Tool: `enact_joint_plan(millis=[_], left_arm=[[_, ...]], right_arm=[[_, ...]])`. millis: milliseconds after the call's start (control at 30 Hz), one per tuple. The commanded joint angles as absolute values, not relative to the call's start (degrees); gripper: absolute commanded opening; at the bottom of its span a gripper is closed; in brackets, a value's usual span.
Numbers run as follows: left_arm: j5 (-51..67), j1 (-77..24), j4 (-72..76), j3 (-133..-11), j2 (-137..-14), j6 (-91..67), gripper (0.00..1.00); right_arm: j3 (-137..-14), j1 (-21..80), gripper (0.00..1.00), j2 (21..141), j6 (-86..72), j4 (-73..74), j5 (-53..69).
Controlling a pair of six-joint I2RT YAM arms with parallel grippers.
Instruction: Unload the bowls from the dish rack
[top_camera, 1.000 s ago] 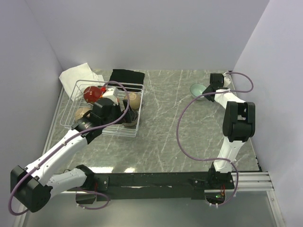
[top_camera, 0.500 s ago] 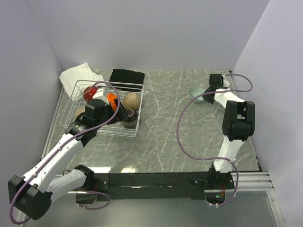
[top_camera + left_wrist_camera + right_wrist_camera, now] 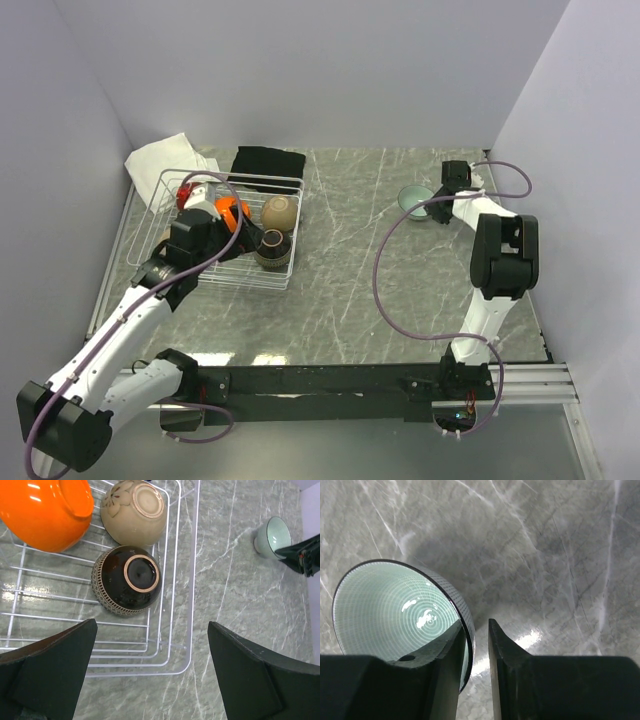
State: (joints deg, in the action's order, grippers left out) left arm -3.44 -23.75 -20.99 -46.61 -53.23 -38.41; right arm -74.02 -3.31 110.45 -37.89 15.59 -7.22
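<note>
The white wire dish rack (image 3: 215, 283) (image 3: 193, 580) holds a dark red bowl (image 3: 186, 196), an orange bowl (image 3: 233, 211) (image 3: 47, 510), a beige bowl (image 3: 280, 211) (image 3: 134, 511) and an upturned dark brown bowl (image 3: 272, 248) (image 3: 127, 580). My left gripper (image 3: 248, 238) (image 3: 150, 680) hangs wide open above the rack's near right corner, holding nothing. The pale teal bowl (image 3: 414, 200) (image 3: 395, 610) (image 3: 270, 534) rests tilted on the table at the far right. My right gripper (image 3: 432, 200) (image 3: 476, 625) straddles its rim, jaws slightly parted, with a gap beside the outer finger.
A white cloth (image 3: 160, 158) and a black cloth (image 3: 268, 160) lie behind the rack. Grey walls close in on the left, back and right. The marble table (image 3: 340, 260) stretches between the rack and the teal bowl.
My left arm drew back toward the near left, uncovering the orange and dark brown bowls. My right gripper's jaws parted from the teal bowl's rim.
</note>
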Motion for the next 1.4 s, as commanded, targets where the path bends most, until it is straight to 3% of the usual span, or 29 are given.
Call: enact_joint_plan(millis=[0, 100, 200, 300, 400, 900, 1367], left_arm=[[-1.32, -22.15, -18.99, -46.93, -53.44, -39.37, 0.99], [-0.53, -20.83, -18.37, -47.2, -54.05, -39.72, 1.0], [-0.44, -19.43, -18.11, -47.99, -55.02, -39.73, 0.99], [0.61, -17.58, -18.11, -49.39, -56.6, -39.03, 0.99], [0.79, -14.52, -18.02, -50.88, -58.79, -38.15, 0.99], [5.26, -1.95, -16.53, -60.46, -76.27, -31.12, 0.99], [13.27, 1.14, -20.56, -71.98, -93.86, -25.84, 0.99]], right_arm=[[-72.08, -3.6, 0.36, 105.48, -37.79, 14.77, -7.56], [-70.93, -3.6, 0.49, 103.37, -38.05, 14.85, -6.94], [-70.49, -3.52, 0.74, 100.47, -37.97, 16.25, -5.72], [-69.35, -2.38, 0.9, 96.35, -37.18, 17.92, -6.58], [-66.99, -0.44, 0.98, 90.99, -36.65, 18.72, -9.13], [-54.15, 21.44, 1.0, 67.78, -32.17, 14.16, -10.03], [-47.99, 28.04, 1.0, 64.25, -30.94, 9.67, -1.49]])
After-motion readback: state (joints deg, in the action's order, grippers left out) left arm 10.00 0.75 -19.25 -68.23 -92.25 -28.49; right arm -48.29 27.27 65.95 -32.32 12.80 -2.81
